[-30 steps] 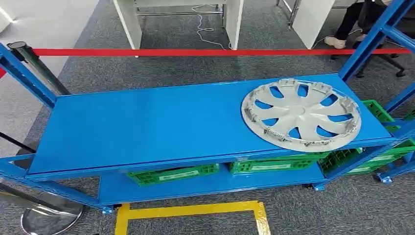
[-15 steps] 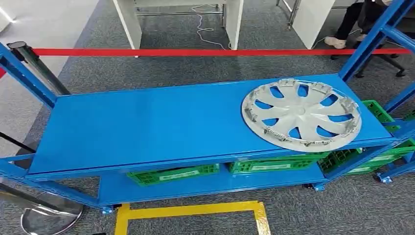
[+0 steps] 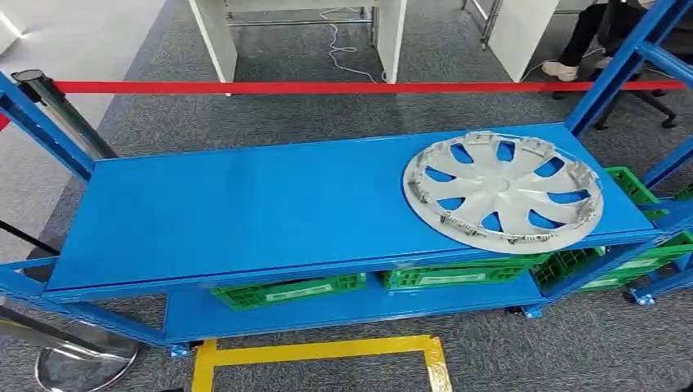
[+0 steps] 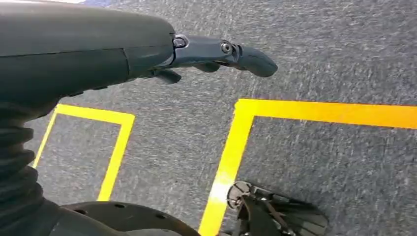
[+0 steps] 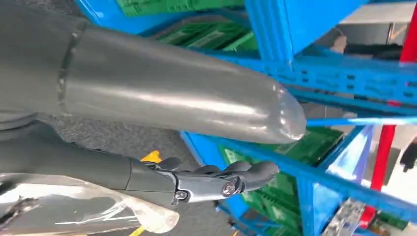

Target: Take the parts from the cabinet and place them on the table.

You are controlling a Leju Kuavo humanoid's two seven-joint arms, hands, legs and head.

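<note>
Grey carpet (image 3: 270,122) runs under everything I see, with a red barrier tape (image 3: 327,86) stretched across behind a blue metal rack (image 3: 245,212). On the rack's top shelf lies the part I'm after, a silver hubcap (image 3: 502,190), flat, near the shelf's right end and close to its front edge. Green crates (image 3: 286,291) sit on the lower shelf beneath it. Yellow floor tape (image 3: 319,353) marks a box on the carpet in front of the rack, and a chrome post base (image 3: 78,363) stands off to the lower left.

My left hand (image 4: 216,54) hangs over the carpet and the yellow lines; its fingers (image 4: 251,59) reach out nearly straight, lightly curled, with nothing in them and nothing touching them. The floor is well beyond the fingertips.

My right hand (image 5: 211,182) hangs beside the rack, its fingers (image 5: 255,172) extended and loosely together, holding nothing. Past the fingertips are the rack's blue beams and more green crates, apart from the fingers. The hubcap is well away from both hands.
</note>
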